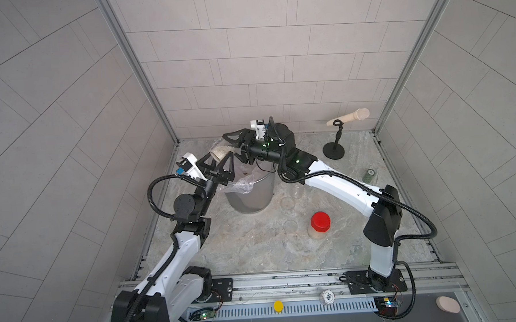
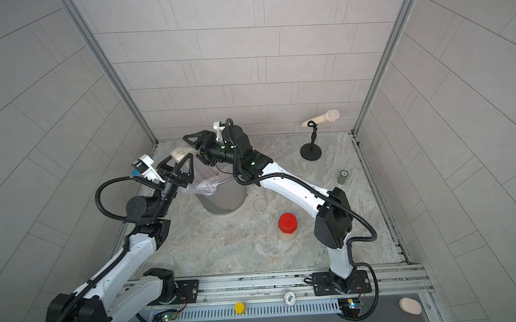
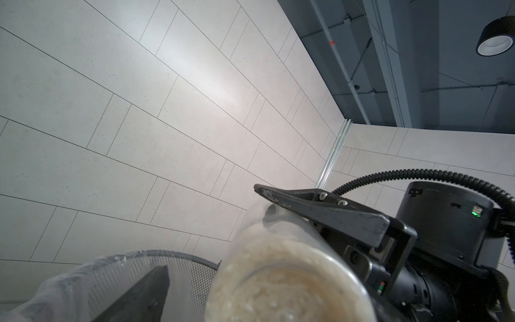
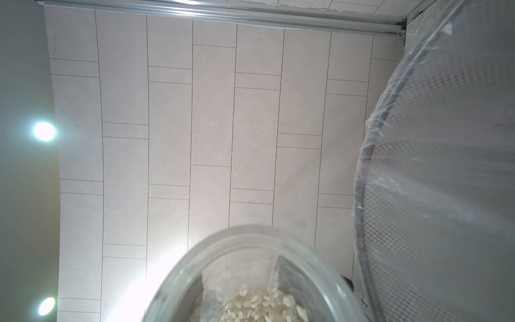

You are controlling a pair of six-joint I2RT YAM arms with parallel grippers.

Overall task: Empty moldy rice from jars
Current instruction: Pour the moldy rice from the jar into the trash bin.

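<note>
Mesh metal bin (image 1: pixel 249 198) with clear plastic liner (image 1: pixel 242 184) stands just below the right claw (image 1: pixel 230 147). Black stand (image 1: pixel 334 151) bearing a beige rod (image 1: pixel 349 116) is well to that claw's right. Dark green cylinder (image 1: pixel 370 175) is farther right, nearer the base. Yellow disc (image 1: pixel 278 306), white cap (image 1: pixel 327 297) and pink oval (image 1: pixel 447 305) lie well apart from the claw, on the front edge.

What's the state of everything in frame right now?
Held jar: lidless, tipped sideways, rice inside.
Right gripper: shut on held jar.
Left gripper: open, fingers flanking the held jar's end.
Red-lid jar: upright, closed, rice inside.
Third jar: lidless, seems empty.
Two clear lids: off, lying flat.
Bin: upright, lined.
</note>
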